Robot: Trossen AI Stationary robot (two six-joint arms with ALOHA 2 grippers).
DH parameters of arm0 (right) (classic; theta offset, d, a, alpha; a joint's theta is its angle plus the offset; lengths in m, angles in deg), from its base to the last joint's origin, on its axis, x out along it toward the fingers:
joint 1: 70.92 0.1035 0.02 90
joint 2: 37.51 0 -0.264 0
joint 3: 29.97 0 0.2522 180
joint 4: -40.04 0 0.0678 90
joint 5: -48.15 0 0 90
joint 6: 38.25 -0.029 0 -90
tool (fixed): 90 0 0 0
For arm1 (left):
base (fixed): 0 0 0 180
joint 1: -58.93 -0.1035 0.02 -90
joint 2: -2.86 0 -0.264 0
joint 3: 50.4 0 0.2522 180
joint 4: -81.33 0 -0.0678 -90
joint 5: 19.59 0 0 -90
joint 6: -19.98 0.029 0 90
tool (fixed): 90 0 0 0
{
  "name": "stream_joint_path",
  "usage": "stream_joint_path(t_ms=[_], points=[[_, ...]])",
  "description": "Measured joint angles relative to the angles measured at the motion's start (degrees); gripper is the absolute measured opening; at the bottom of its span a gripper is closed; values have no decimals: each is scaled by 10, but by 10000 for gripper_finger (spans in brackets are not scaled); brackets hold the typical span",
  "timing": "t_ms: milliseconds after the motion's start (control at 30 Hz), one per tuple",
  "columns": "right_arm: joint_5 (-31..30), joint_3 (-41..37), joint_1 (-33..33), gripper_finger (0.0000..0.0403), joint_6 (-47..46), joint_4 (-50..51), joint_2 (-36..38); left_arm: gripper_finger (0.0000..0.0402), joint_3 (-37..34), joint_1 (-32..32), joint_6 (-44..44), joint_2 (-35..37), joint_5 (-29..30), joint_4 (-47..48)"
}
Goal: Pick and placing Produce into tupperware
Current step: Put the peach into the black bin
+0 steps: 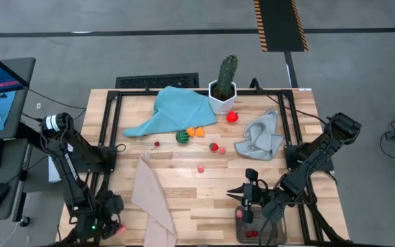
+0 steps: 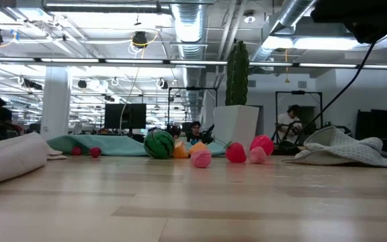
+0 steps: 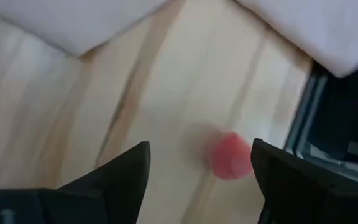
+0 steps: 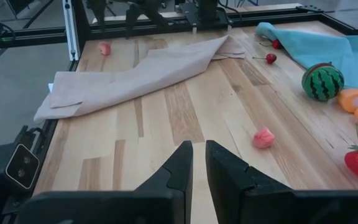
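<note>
Between the spread fingers of the left pincer (image 3: 197, 180) a pink piece (image 3: 230, 155) lies loose on the tabletop (image 1: 204, 199). Beside the closed right pincer (image 1: 250, 194), the tupperware (image 1: 252, 230) holds few; most produce (image 1: 214, 147) remains out.

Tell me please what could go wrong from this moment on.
1. The small round pink toy fruit lies loose between the open left gripper's fingers, close to the table's dark metal edge frame; a nudge might roll it off.
2. The long beige cloth lies beside that gripper and could snag.
3. The clear plastic tub sits at the table's near edge, under the right gripper.
</note>
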Motion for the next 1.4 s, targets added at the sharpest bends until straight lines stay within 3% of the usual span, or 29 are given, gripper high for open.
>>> stream_joint_path(t_ms=[133,400,900,1167,1400], points=[[0,-1,0,68,-5,1,0,267,2,9,20,0,13,-59],[0,-2,0,68,-5,0,0,267,1,16,17,0,22,-37],[0,-1,0,68,-5,2,0,267,1,16,25,-20,153,-41],[0,-1,0,68,-5,2,0,267,0,-21,19,-20,120,-26],[0,-1,0,68,-1,9,0,267,0,-64,51,-19,54,-19]])
